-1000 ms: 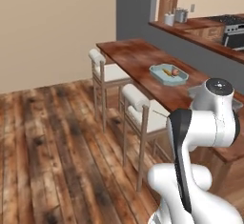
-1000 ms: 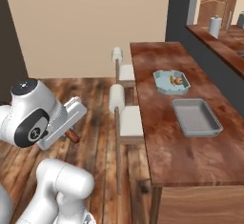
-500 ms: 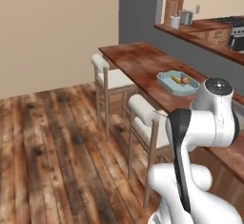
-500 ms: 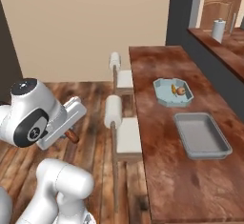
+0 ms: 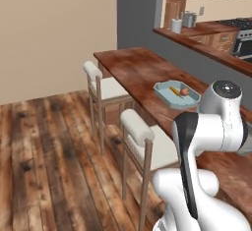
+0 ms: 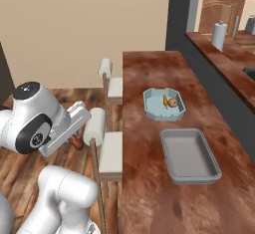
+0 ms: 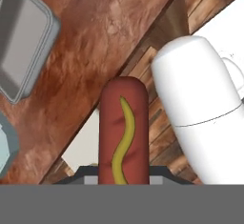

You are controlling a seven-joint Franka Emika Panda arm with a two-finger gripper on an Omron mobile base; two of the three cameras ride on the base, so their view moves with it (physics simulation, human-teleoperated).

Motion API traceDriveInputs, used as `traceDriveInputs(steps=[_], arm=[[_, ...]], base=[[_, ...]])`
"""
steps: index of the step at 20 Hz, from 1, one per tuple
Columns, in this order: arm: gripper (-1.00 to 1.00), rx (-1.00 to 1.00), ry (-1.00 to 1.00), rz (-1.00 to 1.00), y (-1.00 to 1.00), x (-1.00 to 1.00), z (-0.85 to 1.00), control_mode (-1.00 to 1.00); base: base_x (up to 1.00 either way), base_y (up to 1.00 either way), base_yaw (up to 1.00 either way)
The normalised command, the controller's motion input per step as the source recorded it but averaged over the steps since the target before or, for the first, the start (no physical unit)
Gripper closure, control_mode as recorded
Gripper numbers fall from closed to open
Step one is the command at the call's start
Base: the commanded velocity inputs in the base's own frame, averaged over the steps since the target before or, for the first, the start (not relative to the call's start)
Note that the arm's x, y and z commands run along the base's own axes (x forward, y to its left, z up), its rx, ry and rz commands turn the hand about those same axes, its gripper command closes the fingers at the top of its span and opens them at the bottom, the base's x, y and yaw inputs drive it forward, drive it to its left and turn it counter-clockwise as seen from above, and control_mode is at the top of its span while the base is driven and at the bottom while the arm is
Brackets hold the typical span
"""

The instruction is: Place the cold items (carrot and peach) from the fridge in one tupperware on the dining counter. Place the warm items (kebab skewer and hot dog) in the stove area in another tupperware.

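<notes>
Grey and empty, the second tupperware (image 6: 189, 157) on the counter (image 6: 144, 68) is your target: keep the tool (image 7: 123, 178) clamped on the hot dog (image 7: 122, 130), apparently mid-length, and lower it in flat.

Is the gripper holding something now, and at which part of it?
Yes. The gripper is shut on the hot dog, holding it at one end; the other end sticks out forward.

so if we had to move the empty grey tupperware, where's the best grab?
Take the grey tupperware by one long rim wall, pincer coming from above, straddling the wall. It sits flat, open and empty; its raised thin rim suits a narrow two-finger grip, the body looks too wide.
</notes>
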Motion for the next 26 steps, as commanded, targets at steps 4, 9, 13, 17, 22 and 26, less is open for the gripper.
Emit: traceDriveInputs(steps=[4,9,13,17,22,26], arm=[[1.00,0.00,0.00,0.00,0.00,0.00,0.00,1.00],[1.00,0.00,0.08,-0.06,-0.35,0.00,0.00,-1.00],[1.00,0.00,0.17,-0.21,-0.91,0.00,0.00,-1.00],[1.00,0.00,0.25,-0.31,-1.00,0.00,0.00,-1.00],[1.00,0.00,0.29,-0.36,-1.00,0.16,0.00,-1.00],[1.00,0.00,0.25,-0.27,-0.97,0.35,0.00,-1.00]], base=[[0.01,-0.42,0.00],[0.00,0.00,0.00],[0.00,0.00,0.00],[0.00,0.00,0.00],[0.00,0.00,0.00],[0.00,0.00,0.00]])
